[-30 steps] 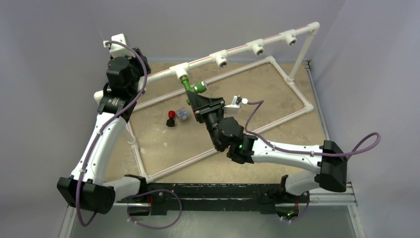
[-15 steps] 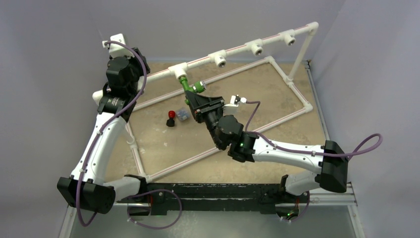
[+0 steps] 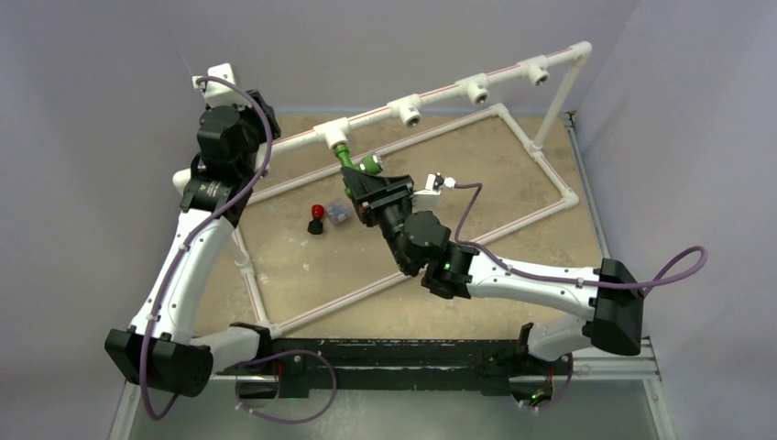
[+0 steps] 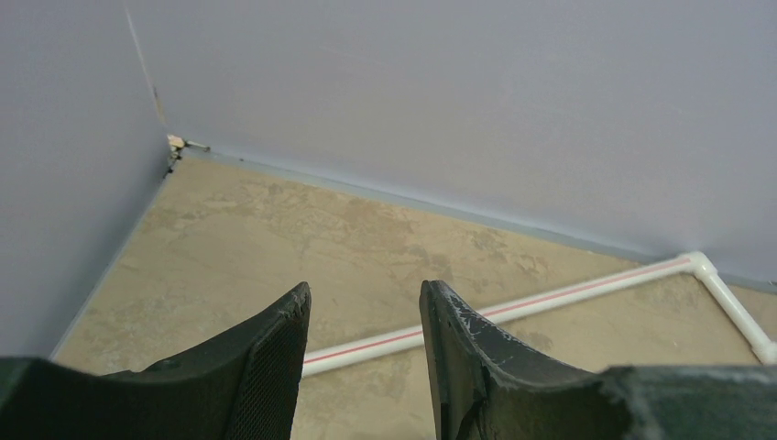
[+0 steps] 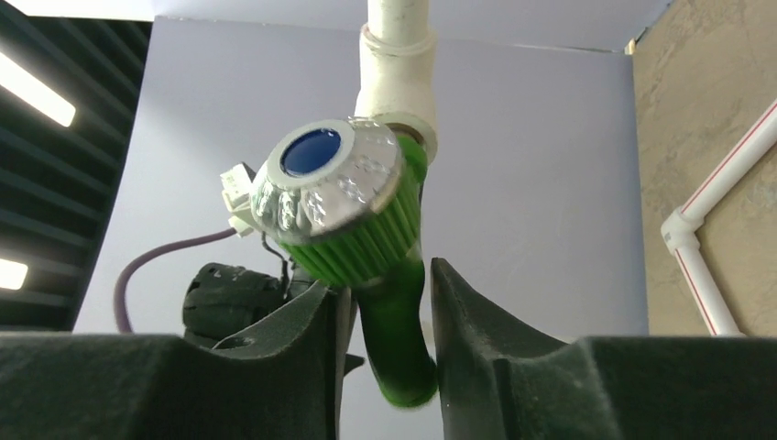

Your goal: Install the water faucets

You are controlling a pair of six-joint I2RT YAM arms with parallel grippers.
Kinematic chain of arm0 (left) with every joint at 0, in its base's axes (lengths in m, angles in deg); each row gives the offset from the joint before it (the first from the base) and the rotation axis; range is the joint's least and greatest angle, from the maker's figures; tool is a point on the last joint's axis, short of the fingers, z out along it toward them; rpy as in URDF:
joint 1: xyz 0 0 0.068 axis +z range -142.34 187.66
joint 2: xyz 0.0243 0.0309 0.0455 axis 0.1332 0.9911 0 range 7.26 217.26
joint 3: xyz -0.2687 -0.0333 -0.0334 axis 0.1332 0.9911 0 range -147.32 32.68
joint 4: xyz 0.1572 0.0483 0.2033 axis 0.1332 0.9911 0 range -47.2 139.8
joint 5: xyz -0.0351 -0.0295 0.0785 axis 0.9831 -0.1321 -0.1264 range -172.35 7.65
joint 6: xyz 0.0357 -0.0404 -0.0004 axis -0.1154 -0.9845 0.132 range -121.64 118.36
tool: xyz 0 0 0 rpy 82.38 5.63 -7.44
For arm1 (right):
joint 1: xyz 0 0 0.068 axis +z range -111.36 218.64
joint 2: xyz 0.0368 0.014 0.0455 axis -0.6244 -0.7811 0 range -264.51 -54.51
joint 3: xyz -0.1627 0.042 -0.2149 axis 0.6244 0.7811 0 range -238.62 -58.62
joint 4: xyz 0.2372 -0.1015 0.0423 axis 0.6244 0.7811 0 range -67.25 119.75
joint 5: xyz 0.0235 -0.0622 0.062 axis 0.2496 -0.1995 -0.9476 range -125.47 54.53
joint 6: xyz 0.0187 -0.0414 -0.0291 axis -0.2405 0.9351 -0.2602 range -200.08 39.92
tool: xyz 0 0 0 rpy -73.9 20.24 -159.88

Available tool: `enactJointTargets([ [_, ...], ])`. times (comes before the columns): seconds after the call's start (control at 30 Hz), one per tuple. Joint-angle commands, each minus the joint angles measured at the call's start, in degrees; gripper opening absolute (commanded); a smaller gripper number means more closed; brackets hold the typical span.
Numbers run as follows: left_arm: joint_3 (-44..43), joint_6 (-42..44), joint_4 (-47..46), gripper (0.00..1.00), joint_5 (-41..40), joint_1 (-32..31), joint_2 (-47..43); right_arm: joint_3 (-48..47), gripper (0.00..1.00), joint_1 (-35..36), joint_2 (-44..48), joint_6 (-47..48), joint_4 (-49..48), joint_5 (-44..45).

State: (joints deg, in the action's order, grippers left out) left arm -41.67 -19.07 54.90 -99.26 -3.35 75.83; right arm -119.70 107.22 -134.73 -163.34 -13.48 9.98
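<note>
The green faucet [image 3: 355, 163] hangs from the left-most tee of the raised white pipe [image 3: 440, 93]. In the right wrist view its ribbed knob with a silver cap [image 5: 334, 206] sits above the curved spout. My right gripper [image 3: 366, 186] [image 5: 383, 275] is part open around the spout, one finger on each side. The black faucet with the red knob [image 3: 316, 218] and a small clear, bluish box lie on the table left of the right gripper. My left gripper [image 3: 240, 105] [image 4: 365, 293] is open and empty, raised near the back left corner.
The white pipe frame [image 3: 541, 211] lies around the tan table top, with an upright post [image 3: 556, 101] at the back right. Three open tee fittings [image 3: 475, 87] sit along the raised pipe. Grey walls close the back and both sides.
My right gripper has opened a little around the green faucet's spout. The left arm has not moved.
</note>
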Motion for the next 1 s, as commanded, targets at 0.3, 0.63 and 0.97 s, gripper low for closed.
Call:
enactJointTargets([
  [0.3, 3.15, -0.5, 12.5, 0.46, 5.43, -2.53, -0.46, -2.02, 0.48, -1.4, -1.22, 3.41, -1.41, 2.14],
  [0.63, 3.5, -0.57, 12.29, 0.47, 5.66, -2.53, -0.73, -2.3, 0.19, -1.34, -1.51, 2.99, -3.0, 2.98],
  [0.97, 3.59, -0.59, 12.24, 0.47, 5.82, -2.53, -0.89, -3.07, 0.0, -1.42, -2.44, -5.48, -2.51, -2.15],
])
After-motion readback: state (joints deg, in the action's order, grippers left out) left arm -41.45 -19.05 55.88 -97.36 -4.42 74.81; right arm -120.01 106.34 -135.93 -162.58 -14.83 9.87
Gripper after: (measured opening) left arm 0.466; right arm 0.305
